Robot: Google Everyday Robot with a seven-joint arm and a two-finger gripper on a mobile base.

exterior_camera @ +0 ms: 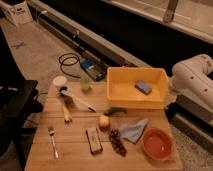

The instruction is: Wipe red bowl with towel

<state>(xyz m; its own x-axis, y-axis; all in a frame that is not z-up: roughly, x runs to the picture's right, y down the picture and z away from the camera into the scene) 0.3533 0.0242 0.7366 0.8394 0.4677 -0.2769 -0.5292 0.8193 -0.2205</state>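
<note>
The yellow bin point(131, 98) holds a sponge point(143, 87); the towel point(132, 131) lies just beside the red bowl point(157, 144), apart from the gripper point(171, 96) at the bin's right, which is open.

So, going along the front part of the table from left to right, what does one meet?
fork → dark block → grapes → towel → red bowl. The robot's hand is in view, open, just right of the yellow bin.

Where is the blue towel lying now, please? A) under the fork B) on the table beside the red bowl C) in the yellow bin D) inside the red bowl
B: the towel lies on the table next to the red bowl; the hand is in view, open, just right of the bin.
</note>
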